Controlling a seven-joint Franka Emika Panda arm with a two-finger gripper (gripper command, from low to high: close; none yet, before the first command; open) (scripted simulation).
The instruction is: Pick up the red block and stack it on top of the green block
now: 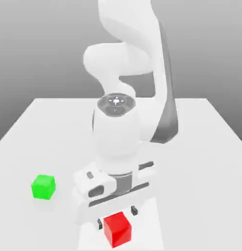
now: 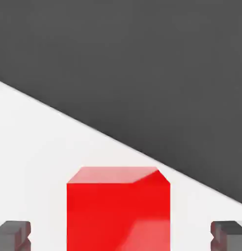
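The red block (image 1: 117, 229) rests on the white table (image 1: 201, 147) near its front edge. My gripper (image 1: 118, 217) hangs directly over the block, open, with one dark fingertip (image 1: 100, 224) on each side and a clear gap between each fingertip and the cube. In the hand view the red block (image 2: 118, 211) sits centred between the two fingertips (image 2: 13, 234), and neither one touches it. The green block (image 1: 43, 187) stands alone on the table towards the exterior view's left, well apart from the gripper.
The white arm (image 1: 127, 73) rises behind the gripper over the middle of the table. In the hand view the table's edge (image 2: 118, 139) runs diagonally just beyond the red block, with dark floor past it.
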